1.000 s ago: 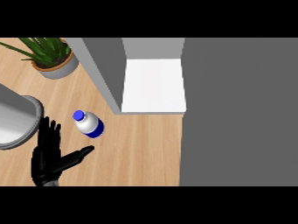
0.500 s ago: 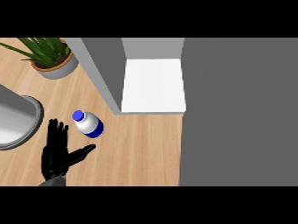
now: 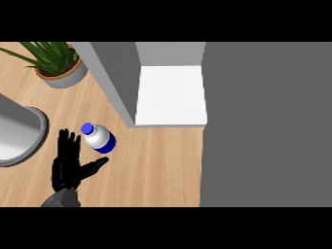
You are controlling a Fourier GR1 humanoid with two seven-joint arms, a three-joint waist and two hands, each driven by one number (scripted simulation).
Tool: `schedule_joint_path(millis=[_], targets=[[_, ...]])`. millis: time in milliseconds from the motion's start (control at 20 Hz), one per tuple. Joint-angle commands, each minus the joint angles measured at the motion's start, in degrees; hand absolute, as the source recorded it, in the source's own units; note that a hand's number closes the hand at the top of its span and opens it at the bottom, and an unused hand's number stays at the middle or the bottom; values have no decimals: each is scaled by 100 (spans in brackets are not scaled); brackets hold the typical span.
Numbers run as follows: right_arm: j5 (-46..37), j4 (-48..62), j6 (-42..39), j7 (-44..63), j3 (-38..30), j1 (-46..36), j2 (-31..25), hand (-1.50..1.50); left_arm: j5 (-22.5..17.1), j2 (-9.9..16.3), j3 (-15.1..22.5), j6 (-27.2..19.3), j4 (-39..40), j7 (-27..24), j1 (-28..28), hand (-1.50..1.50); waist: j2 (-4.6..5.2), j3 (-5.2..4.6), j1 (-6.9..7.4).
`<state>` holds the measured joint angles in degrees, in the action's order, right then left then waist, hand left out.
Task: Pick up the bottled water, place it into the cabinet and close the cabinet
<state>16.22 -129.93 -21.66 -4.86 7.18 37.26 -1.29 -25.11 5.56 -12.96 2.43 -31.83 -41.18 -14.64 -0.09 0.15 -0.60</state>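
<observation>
Head view, single moment.

Bottled water (image 3: pixel 99 138): white body, blue cap, blue band round the lower body. No brand or writing can be read on the band. It stands on the tabletop (image 3: pixel 161 165), seen from steeply above, cap toward upper left. Position: just below and left of the cabinet's front corner, outside the cabinet.

Hand (image 3: pixel 70 165): one black hand shows at lower left, grey forearm entering from the lower edge. Which arm it belongs to cannot be told from this view. Fingers (image 3: pixel 67 143) straight and close together, pointing up the view; thumb angled out to the right, below the bottle. Fingers lie just beside the bottle's left side; contact cannot be confirmed. Nothing is held.

Cabinet (image 3: pixel 118 78): grey side wall runs diagonally from top centre down to the corner near the bottle. The interior shows a white shelf floor (image 3: pixel 170 95), open to view. A large flat grey panel (image 3: pixel 272 121) fills the right side of the view.

Surface: light wood-grain tabletop, planks running lengthwise.

Other items: potted plant (image 3: pixel 57 63) with long green leaves in a grey-brown pot, upper left, well apart from the bottle. Grey cylindrical container (image 3: pixel 7 131) at the left edge, near the hand.
</observation>
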Motion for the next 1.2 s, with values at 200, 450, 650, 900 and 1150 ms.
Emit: schedule_joint_path(millis=[200,450,650,900,1150], targets=[[91,63,176,284,-5,-427,12,-150,-105,-147,-246,431,1102,-524,-498,-150,35,-26,-30],[-294,459,268,-242,421,-307,123,-150,-194,-77,-251,935,1179,-276,-799,-150,43,-29,-65],[-38,316,44,-103,128,-164,57,-150,-226,-35,-351,1265,1541,-479,-825,-150,46,-30,-82],[-285,610,203,-372,271,-332,125,-150,-248,-127,-361,1285,1614,-316,-1245,-150,45,-28,-95],[478,448,-107,-110,-333,-366,-260,-150,-58,-123,-308,1407,2010,-589,-1524,-150,64,-30,-135]])
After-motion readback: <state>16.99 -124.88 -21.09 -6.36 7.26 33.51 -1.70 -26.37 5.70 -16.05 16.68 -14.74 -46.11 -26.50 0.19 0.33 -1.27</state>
